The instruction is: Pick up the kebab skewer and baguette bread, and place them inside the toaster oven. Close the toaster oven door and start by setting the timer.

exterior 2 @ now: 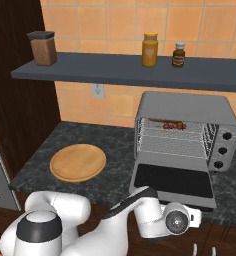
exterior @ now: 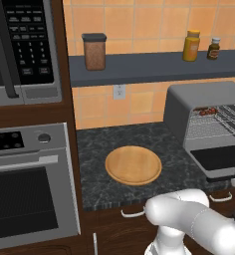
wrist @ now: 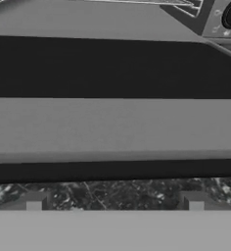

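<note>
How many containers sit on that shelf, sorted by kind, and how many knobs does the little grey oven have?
Brown canister: 1
Yellow jar: 1
Small dark bottle: 1
Toaster oven knobs: 3
Total: 6

Both base cameras look forward and down from behind the arm, left and right, sharing the toaster oven [exterior: 209, 124] and wooden board [exterior 2: 78, 162], while the hand camera sits low, close against the toaster oven door [wrist: 112, 125].
</note>
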{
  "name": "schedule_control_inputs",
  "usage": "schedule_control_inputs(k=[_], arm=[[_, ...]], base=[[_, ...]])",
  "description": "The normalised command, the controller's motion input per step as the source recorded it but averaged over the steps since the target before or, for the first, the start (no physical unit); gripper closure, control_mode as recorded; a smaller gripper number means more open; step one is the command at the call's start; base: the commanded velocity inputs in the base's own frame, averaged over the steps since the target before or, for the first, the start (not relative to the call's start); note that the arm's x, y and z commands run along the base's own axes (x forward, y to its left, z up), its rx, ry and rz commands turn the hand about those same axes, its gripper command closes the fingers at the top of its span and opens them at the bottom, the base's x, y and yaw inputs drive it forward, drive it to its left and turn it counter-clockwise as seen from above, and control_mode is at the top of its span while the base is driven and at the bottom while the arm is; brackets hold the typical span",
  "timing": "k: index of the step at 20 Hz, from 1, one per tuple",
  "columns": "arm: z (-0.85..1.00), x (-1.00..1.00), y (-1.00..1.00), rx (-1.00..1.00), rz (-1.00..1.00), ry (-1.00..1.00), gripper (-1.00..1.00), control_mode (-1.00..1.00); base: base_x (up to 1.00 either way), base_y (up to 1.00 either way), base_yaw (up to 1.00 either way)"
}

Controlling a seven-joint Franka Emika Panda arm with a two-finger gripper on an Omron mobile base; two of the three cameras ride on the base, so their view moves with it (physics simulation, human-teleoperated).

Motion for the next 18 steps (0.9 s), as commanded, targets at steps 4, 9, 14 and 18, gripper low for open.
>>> schedule_control_inputs(k=[4,9,14,18], arm=[[-0.05,0.00,0.00,0.00,0.01,-0.01,-1.00,-1.00],[-0.20,0.00,0.00,0.00,0.01,0.00,-1.00,-1.00],[-0.23,0.03,0.00,0.00,0.02,0.00,-1.00,-1.00],[-0.25,0.13,0.00,0.00,0.02,0.00,-1.00,-1.00]], base=[[0.00,0.00,0.00],[0.00,0.00,0.00],[0.00,0.00,0.00],[0.00,0.00,0.00]])
